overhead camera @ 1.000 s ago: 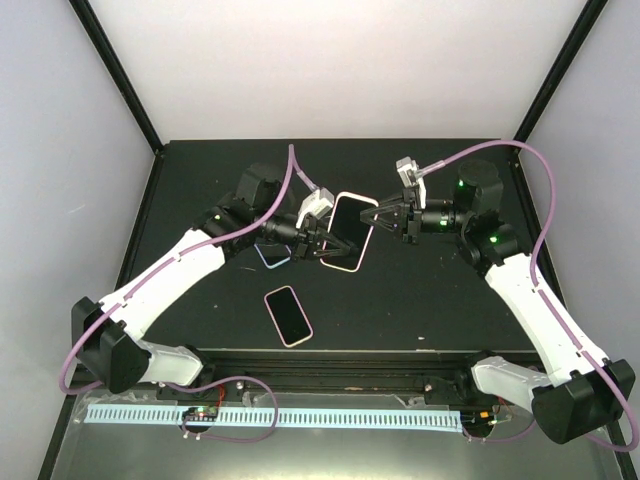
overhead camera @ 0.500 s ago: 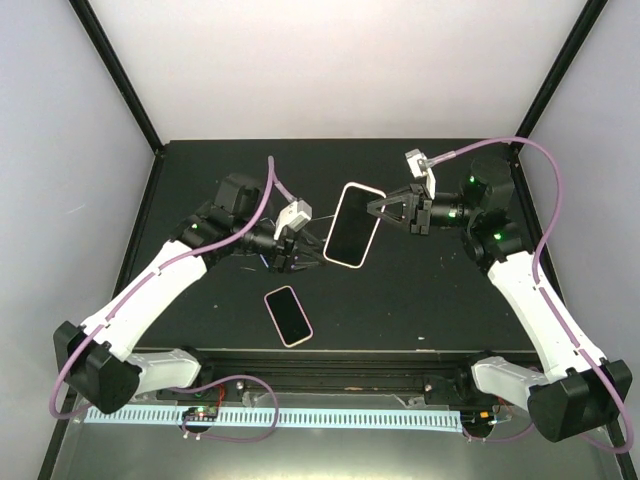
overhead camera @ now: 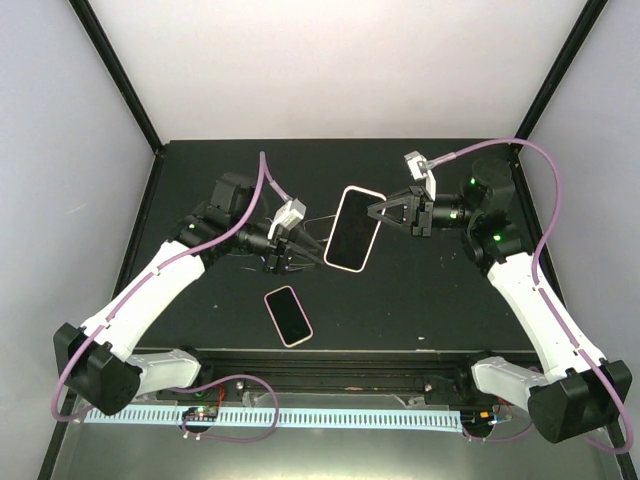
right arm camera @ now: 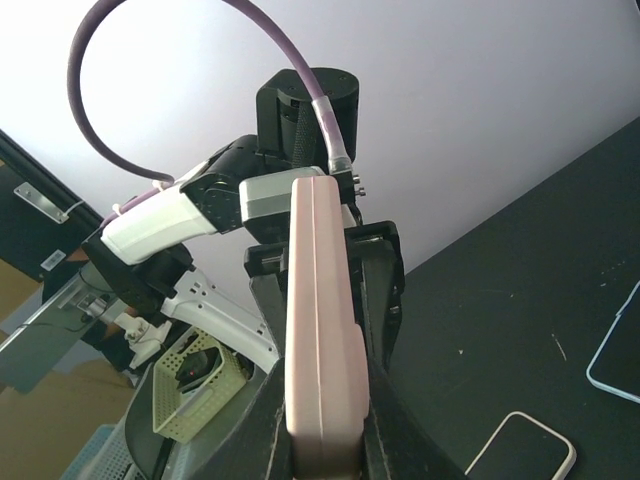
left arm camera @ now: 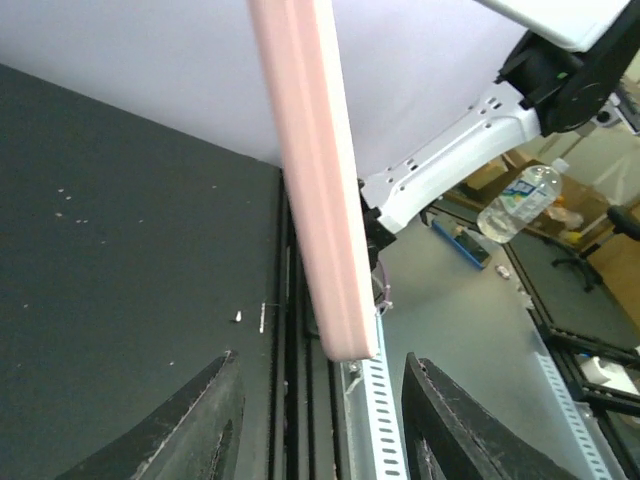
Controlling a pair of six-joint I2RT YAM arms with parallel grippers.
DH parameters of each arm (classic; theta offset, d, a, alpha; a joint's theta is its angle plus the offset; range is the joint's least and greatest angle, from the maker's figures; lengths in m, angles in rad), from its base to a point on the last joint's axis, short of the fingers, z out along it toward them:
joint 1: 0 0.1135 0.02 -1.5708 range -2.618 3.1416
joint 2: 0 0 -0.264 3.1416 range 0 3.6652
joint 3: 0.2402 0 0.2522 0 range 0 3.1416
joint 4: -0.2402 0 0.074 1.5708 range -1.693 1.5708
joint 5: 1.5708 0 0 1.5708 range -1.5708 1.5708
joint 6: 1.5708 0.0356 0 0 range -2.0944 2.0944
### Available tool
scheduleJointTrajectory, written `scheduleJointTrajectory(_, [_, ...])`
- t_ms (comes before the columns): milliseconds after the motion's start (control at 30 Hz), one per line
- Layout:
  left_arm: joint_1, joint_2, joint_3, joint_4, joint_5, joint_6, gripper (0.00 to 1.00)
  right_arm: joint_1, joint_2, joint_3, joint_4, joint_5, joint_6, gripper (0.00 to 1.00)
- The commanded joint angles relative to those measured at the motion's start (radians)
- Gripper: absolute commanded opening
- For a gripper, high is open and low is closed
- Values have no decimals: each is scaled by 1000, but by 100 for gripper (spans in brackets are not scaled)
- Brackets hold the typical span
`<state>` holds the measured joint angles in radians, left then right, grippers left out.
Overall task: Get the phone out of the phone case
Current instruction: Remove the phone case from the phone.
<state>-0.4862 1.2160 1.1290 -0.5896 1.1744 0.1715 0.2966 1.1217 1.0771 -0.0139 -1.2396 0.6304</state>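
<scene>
The phone in its pink case (overhead camera: 352, 228) hangs in the air over the middle of the table, dark screen up. My right gripper (overhead camera: 378, 210) is shut on its upper right end. In the right wrist view the case's pink edge (right arm camera: 320, 330) is pinched between both fingers (right arm camera: 395, 300). My left gripper (overhead camera: 308, 245) stands open just left of the phone, apart from it. In the left wrist view the case's lower end (left arm camera: 345, 320) floats beyond the spread fingers (left arm camera: 200, 420), touching neither.
A second phone with a pink rim (overhead camera: 288, 315) lies flat near the table's front, also seen as a phone (right arm camera: 520, 450) in the right wrist view. A pale blue-edged flat thing (right arm camera: 618, 350) lies beside it. Black frame posts (overhead camera: 120, 75) flank the table.
My left gripper has let go of the phone's lower end, opened and drawn back to the left. My right gripper has kept the phone and shifted it slightly up and right.
</scene>
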Motion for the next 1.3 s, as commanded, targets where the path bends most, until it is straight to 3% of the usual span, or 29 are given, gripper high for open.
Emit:
scheduleJointTrajectory(0, [5,-22,-4,66,110,-24,46,-3,-27,-2,34,-2,-8,1])
scheduleJointTrajectory(367, [3,11,-11,148,37,-127,42,-1,-32,-3,46,-4,3,1])
scheduleJointTrajectory(633, [3,14,-20,134,-88,-112,27,-1,-37,-8,96,-22,61,1])
scheduleJointTrajectory(933, [4,22,-27,130,-154,-101,21,-2,-44,-44,332,-65,301,1])
scheduleJointTrajectory(1133, [10,18,-43,136,-161,-97,20,-2,-42,-91,591,-94,545,1])
scheduleJointTrajectory(1267, [12,23,-42,145,-178,-109,18,-1,-39,-86,620,-95,591,1])
